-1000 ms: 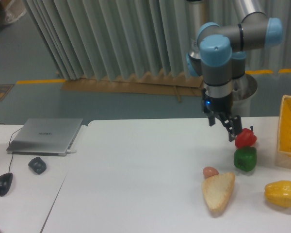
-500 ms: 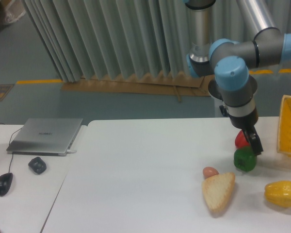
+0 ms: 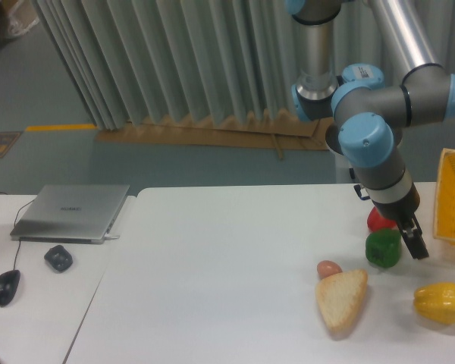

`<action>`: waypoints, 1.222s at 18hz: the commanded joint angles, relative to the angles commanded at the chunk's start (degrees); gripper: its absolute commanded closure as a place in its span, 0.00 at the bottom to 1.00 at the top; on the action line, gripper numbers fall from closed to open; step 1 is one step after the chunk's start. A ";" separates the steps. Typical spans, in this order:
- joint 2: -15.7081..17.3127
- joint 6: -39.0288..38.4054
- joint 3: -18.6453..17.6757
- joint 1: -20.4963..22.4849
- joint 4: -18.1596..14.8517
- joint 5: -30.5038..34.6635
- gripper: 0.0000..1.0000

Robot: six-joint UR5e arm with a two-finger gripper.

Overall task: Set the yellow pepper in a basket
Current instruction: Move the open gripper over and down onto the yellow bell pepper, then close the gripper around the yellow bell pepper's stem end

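Note:
The yellow pepper [image 3: 438, 302] lies on the white table at the front right, on its side. The yellow mesh basket [image 3: 453, 199] stands at the right edge, partly cut off by the frame. My gripper [image 3: 414, 243] points down and to the right, just right of the green pepper [image 3: 382, 248] and above and left of the yellow pepper, clear of it. Its fingers are seen nearly edge-on; it holds nothing.
A red pepper [image 3: 378, 221] sits right behind the green one, partly hidden by my wrist. A bread slice [image 3: 341, 299] and a small pinkish item [image 3: 329, 268] lie left of the yellow pepper. A laptop [image 3: 72, 212], a dark object [image 3: 58, 258] and a mouse [image 3: 5, 287] are at the far left.
My gripper has swung right and down, from behind the red pepper to beside the green pepper, closer to the yellow pepper. No object has moved.

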 joint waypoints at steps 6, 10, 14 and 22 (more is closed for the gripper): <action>-2.64 0.17 -0.35 1.58 3.78 0.09 0.00; -4.75 0.61 0.00 2.02 5.11 0.09 0.00; -6.60 0.70 0.35 1.93 7.66 0.09 0.00; -7.92 2.63 1.32 2.02 8.18 0.44 0.00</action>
